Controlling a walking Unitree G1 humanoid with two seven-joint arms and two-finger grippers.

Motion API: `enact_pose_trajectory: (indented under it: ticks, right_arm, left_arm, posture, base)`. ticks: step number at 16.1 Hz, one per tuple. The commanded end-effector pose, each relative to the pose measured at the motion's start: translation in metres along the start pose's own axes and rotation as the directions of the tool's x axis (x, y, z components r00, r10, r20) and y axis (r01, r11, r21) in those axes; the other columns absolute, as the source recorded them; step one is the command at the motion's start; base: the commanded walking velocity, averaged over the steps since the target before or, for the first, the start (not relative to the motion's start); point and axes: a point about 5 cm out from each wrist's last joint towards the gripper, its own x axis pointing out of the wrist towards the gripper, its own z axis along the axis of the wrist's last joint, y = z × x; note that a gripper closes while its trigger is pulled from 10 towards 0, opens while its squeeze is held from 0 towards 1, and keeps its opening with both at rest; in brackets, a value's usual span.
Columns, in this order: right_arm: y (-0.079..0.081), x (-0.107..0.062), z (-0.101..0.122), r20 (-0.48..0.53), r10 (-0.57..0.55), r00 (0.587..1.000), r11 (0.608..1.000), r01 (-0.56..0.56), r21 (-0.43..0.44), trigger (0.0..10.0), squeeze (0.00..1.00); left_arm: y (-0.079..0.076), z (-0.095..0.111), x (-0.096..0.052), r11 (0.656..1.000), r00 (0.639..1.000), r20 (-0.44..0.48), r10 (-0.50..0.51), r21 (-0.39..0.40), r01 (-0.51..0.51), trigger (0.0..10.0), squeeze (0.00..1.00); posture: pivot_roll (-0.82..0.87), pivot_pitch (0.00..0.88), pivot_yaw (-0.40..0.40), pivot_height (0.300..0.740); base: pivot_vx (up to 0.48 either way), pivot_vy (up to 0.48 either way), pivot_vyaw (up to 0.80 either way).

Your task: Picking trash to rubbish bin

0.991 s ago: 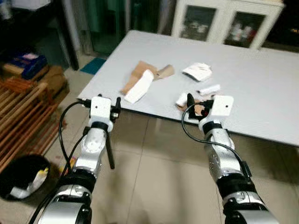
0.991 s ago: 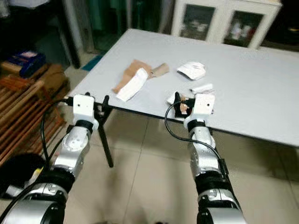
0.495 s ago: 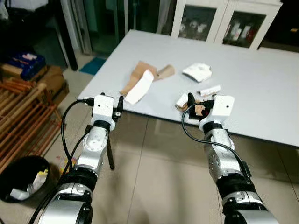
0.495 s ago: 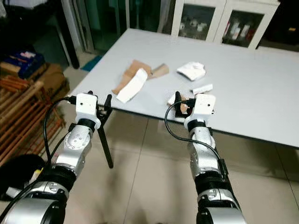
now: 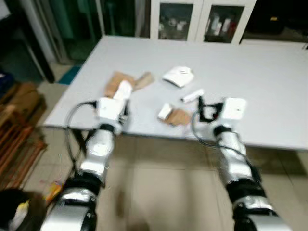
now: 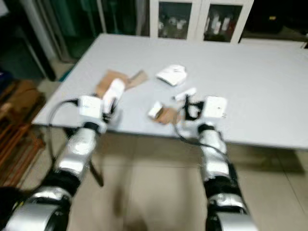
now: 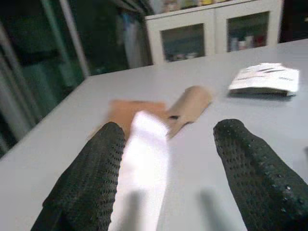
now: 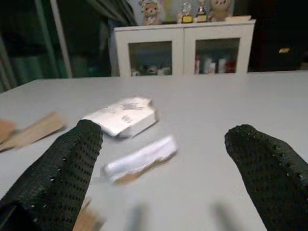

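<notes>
At lower left sits a dark bin (image 5: 10,214) with white trash. On the table (image 5: 269,82) lie about six scraps. Left gripper (image 7: 166,178) and right gripper (image 8: 163,185) are spread, holding nothing.

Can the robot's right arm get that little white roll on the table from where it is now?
Probably yes. The right end effector is open and points at the white roll lying just ahead on the table. Nothing stands between them, and the white packet lies farther back.

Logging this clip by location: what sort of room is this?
Probably a home dining or living room: a large grey table strewn with paper trash, a white glass-door cabinet holding small items, and a tiled floor.
</notes>
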Motion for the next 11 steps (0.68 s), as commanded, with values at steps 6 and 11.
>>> enact_pose_trajectory:
  ticks: [6, 11]
  right_arm:
    - [0.010, 0.001, 0.002, 0.015, 0.022, 1.000, 1.000, -0.022, 0.013, 10.0, 0.00]
    - [0.010, 0.001, 0.000, 0.011, 0.022, 1.000, 1.000, -0.022, 0.011, 10.0, 0.00]
  left_arm:
    - [0.011, 0.005, 0.003, 0.999, 1.000, 0.012, 0.024, 0.021, -0.025, 10.0, 0.00]
    - [0.011, 0.014, 0.003, 0.999, 0.998, 0.052, 0.034, 0.026, -0.036, 10.0, 0.00]
  posture:
    - [0.01, 0.021, -0.051, 0.740]
    - [0.01, 0.021, -0.051, 0.740]
  base:
    - [0.466, 0.000, 0.00]
    - [0.343, 0.000, 0.00]
